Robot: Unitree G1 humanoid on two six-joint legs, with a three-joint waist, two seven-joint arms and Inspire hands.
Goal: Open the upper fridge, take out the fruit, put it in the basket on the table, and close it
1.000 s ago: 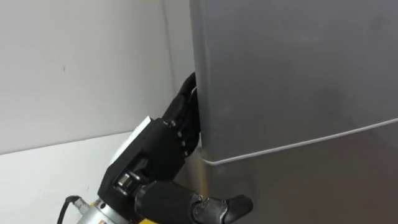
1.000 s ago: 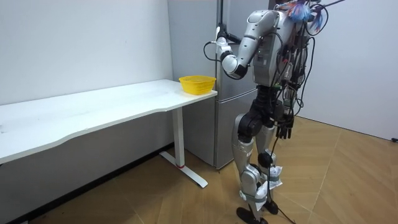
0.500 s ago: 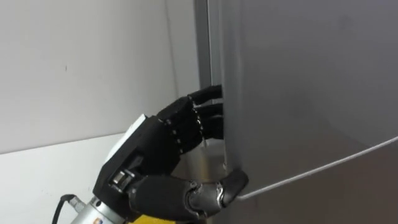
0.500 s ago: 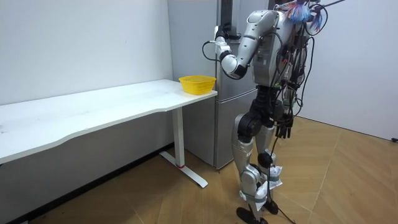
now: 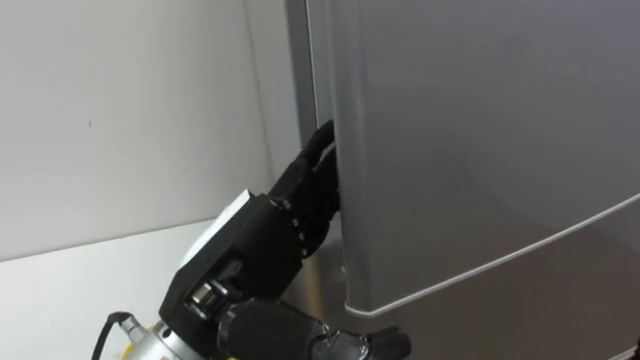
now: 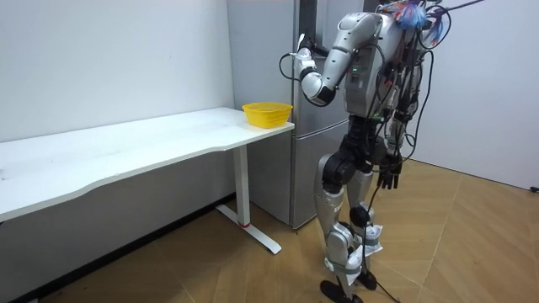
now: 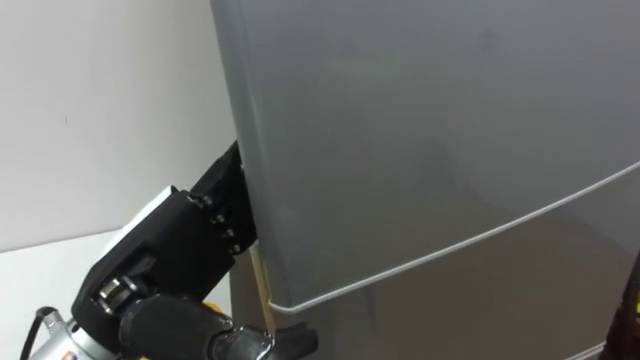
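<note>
The left hand (image 5: 262,250) reaches behind the left edge of the smooth, grey, rounded upper fridge door (image 5: 480,140), which is slightly ajar. Its grip cannot be told. The right hand (image 6: 389,178) hangs relaxed by the hip.

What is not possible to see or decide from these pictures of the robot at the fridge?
1. What is behind the upper fridge door: in both eye views the door itself covers it.
2. How the left hand holds the door: the door's edge hides the hand's front part.
3. What is in the yellow bowl: too small in the room view, and its rim hides the inside.
</note>
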